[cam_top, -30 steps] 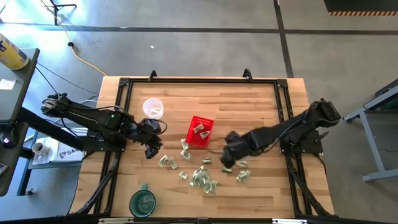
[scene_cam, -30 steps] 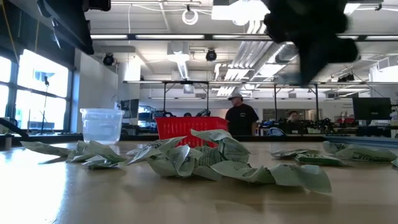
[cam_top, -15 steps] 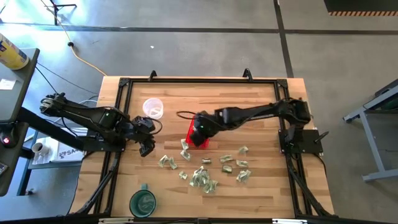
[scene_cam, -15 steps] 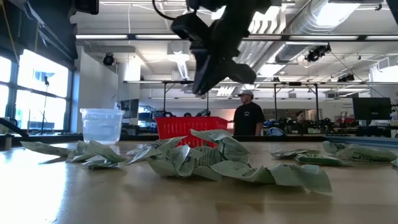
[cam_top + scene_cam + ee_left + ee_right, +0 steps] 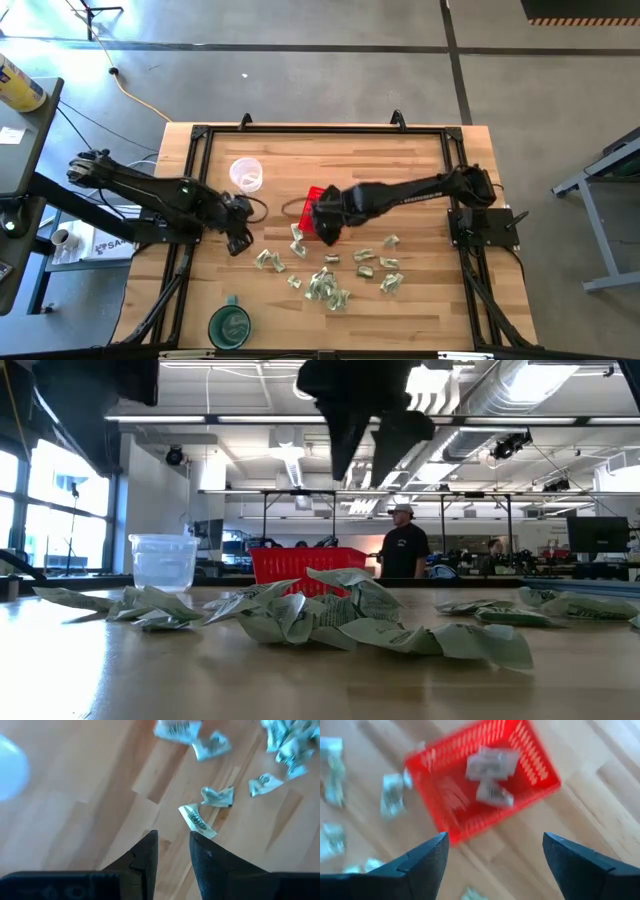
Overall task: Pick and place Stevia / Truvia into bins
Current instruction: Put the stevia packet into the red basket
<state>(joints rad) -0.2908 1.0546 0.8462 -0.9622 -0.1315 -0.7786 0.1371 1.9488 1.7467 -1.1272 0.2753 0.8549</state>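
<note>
The right gripper (image 5: 326, 215) is held above the red basket (image 5: 316, 200), its two fingers (image 5: 422, 865) spread wide apart with nothing between them. In the right wrist view the basket is seen ahead of and beyond the fingertips, framed by the gap between them, and two pale sachets (image 5: 490, 767) lie inside it on the red mesh floor. In the low view the same gripper (image 5: 365, 435) hangs well clear of the basket rim (image 5: 305, 565), with the jaws parted.

More sachets lie outside the basket: one (image 5: 298, 234) just beside its near corner, and a loose scatter (image 5: 325, 285) spread over the wooden table (image 5: 400, 170) further toward the front edge, well apart from the right fingers. In the low view this scatter shows as a crumpled heap (image 5: 320, 615) in the foreground.

The left gripper (image 5: 238, 240) is held over the table to the side of the basket, near the clear plastic cup (image 5: 245, 174). Its fingers (image 5: 145, 857) stand a narrow gap apart and nothing is gripped between them. One sachet (image 5: 197, 820) lies on the wood just beyond the fingertips, a little off to one side of the gap, and others (image 5: 215, 797) lie farther ahead
</note>
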